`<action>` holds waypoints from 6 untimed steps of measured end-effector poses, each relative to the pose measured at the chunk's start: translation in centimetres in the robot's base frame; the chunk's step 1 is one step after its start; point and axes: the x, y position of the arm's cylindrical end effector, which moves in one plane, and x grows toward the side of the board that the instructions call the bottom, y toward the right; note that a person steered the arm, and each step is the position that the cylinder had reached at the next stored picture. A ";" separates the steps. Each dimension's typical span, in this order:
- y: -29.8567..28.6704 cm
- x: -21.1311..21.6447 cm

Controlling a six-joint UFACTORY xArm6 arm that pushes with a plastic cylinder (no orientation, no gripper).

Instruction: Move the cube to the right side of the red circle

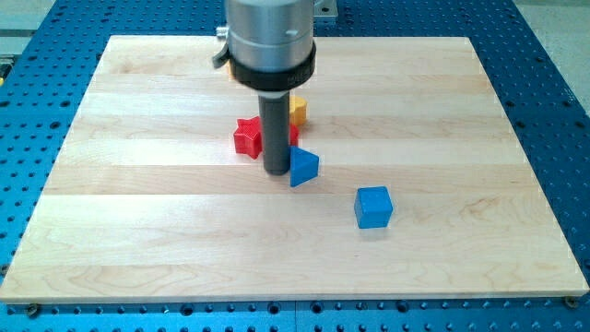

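Camera view shows one wooden worktop on a blue perforated base, and at least six blocks can be counted on it. Two are blue: a blue cube, standing alone toward the view's bottom right of the group, and a blue triangle, just beside my tip on its right. One red star sits just left of the rod, its right part covered by it. One yellow block peeks out to the right of the rod, behind it; its left part is hidden, so its shape cannot be told. A sliver of red also shows at the rod's right edge, below the yellow block; it belongs to another block than the star. No red circle can be made out.

The arm carries no jaws, only the rod, so nothing is gripped. Its grey housing is cut off by the view's top. The tip rests on the worktop between star and triangle, well apart from the cube.
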 end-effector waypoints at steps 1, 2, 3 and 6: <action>3.5 4.8; 5.4 6.4; 10.0 2.2; 6.4 10.2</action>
